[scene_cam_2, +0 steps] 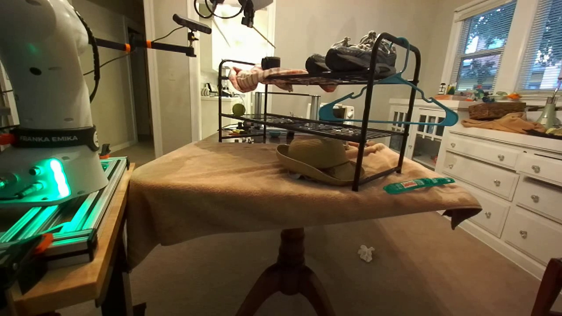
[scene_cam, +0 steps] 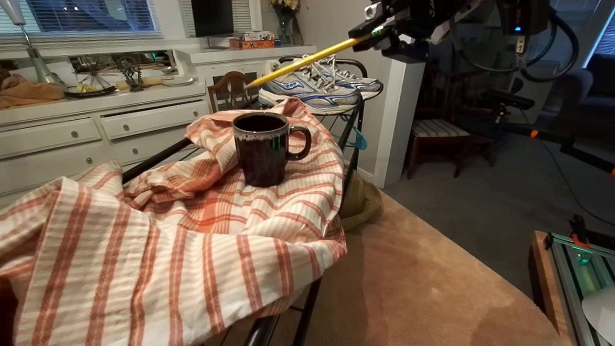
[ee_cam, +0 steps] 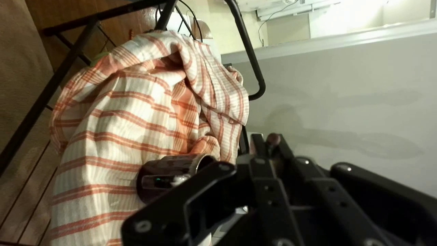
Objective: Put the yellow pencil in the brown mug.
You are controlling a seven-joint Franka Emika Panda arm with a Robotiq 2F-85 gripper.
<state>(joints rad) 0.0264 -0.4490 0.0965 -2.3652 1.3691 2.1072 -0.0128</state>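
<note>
Yellow, probably light, stiff and smooth, the pencil (scene_cam: 303,62) slants down from the gripper (scene_cam: 356,41), which pinches it near the blunt end: likely a good hold, though it may pivot. Below the gripper stands the mug (scene_cam: 262,156).

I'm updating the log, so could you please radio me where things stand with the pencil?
Jaws shut on pencil, slanting tip-down, higher than mug. Mug upright on cloth, pencil not yet in. No obstruction seen between the two.

White arm (scene_cam_2: 46,66), claw (scene_cam: 356,40) aloft, 2 fingers (ee_cam: 262,171) pinched
</note>
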